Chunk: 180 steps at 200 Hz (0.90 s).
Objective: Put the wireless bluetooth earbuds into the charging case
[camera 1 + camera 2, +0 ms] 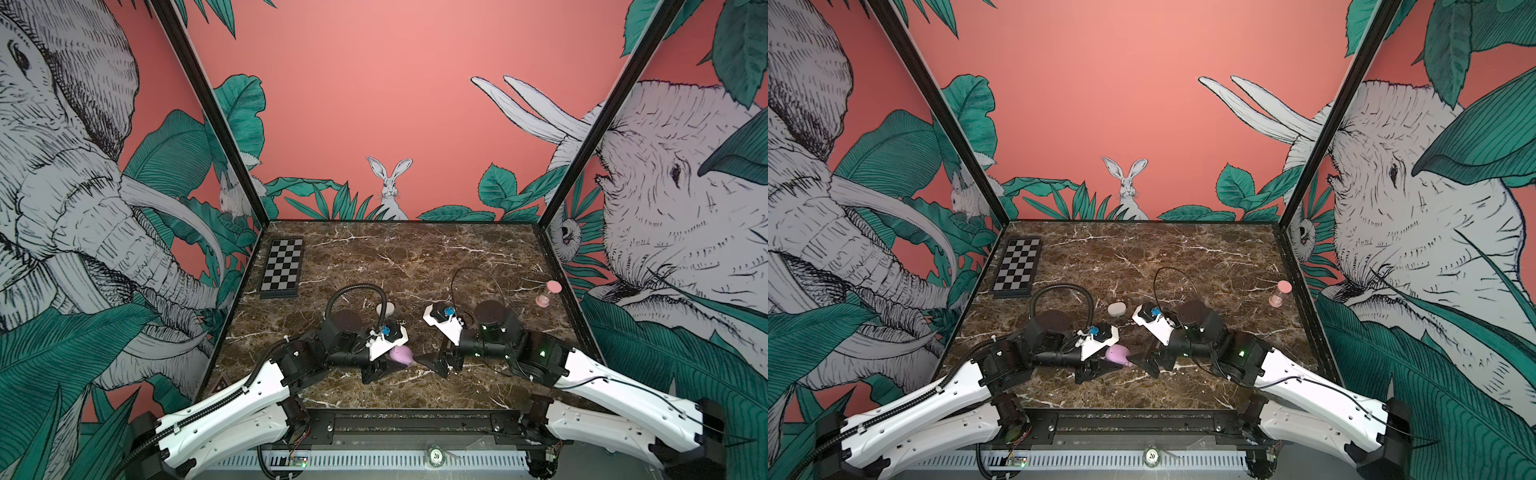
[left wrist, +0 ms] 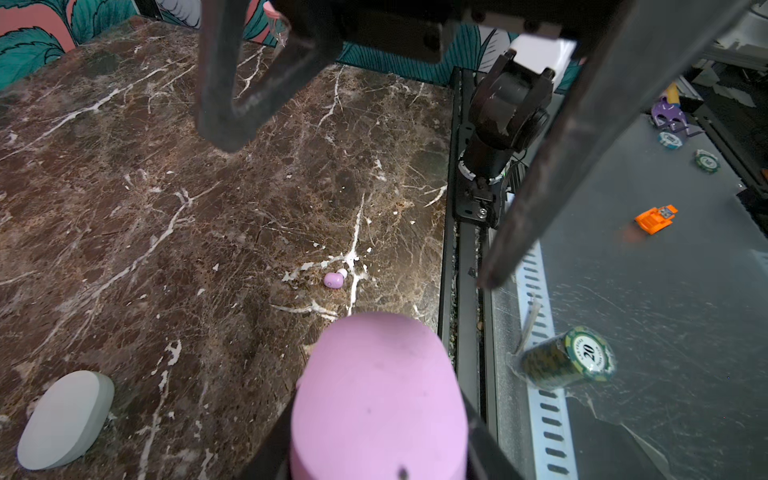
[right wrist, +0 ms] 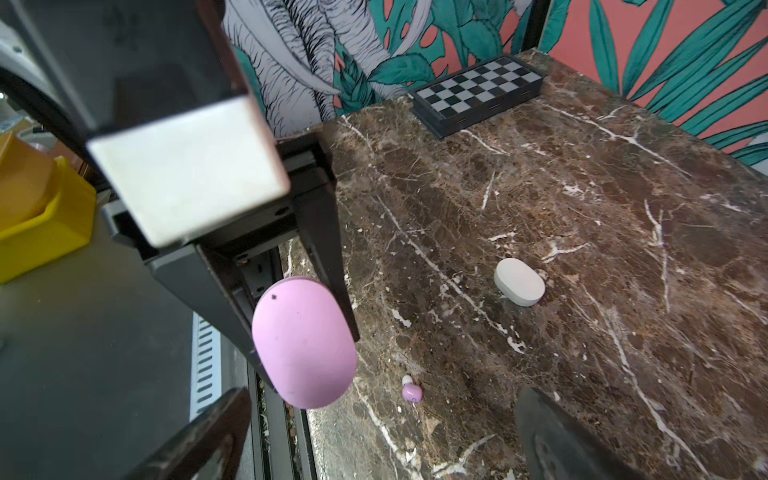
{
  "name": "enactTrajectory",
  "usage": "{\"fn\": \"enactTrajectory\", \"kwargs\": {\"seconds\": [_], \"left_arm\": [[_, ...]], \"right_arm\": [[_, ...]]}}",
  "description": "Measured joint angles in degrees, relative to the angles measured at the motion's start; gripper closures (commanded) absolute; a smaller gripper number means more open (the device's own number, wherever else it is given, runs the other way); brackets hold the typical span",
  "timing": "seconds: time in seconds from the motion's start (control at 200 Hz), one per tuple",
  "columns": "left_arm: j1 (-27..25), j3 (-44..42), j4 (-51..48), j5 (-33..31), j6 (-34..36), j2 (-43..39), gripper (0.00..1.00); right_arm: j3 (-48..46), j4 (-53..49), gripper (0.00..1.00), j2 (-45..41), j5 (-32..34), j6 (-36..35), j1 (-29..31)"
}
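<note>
The left claw (image 1: pixel 395 360) is clamped on a smooth oval lilac plastic charging case (image 2: pixel 378 399), one finger pressed against each long side. The case's lid looks closed. In the right wrist view the case sits raised off the brown white-veined marble surface (image 1: pixel 415 257), near the surface's front edge.

The right claw (image 3: pixel 374 432) faces the left one across a short gap. Its two dark fingers (image 2: pixel 224 124) are spread wide apart with nothing between them.

A tiny lilac plastic earbud with a white tip (image 2: pixel 333 280) lies on the marble in the gap between the two claws. It is close to the front edge and touches neither the lilac case nor either claw. In the right wrist view the earbud sits just beside the free end of the held case. It is too small to pick out in either top view.

A white oval plastic charging case (image 1: pixel 385 309) with its lid closed rests on the surface farther back, well apart from the earbud. It lies behind the two wrists in both top views.

A closed black-and-grey checkered chess box (image 1: pixel 282 268) lies at the far left of the surface. A small pink hourglass (image 1: pixel 547 293) stands upright near the right edge. A stack of green poker chips (image 2: pixel 569 359) rests on the grey metal ledge just off the front of the surface.
</note>
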Motion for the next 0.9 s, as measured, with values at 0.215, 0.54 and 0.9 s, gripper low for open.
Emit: {"fn": "enactTrajectory", "kwargs": {"seconds": [0.215,0.54,0.9], "left_arm": [[0.1,0.0,0.0,1.3,-0.2,0.0,1.00],[0.1,0.0,0.0,2.0,-0.2,-0.1,1.00],[0.3,0.0,0.0,2.8,-0.1,0.0,1.00]], "right_arm": [[0.0,0.9,0.02,1.5,2.2,-2.4,2.4],[0.0,1.0,0.02,2.6,4.3,-5.0,4.5],[0.0,1.0,0.02,3.5,7.6,-5.3,4.9]]}}
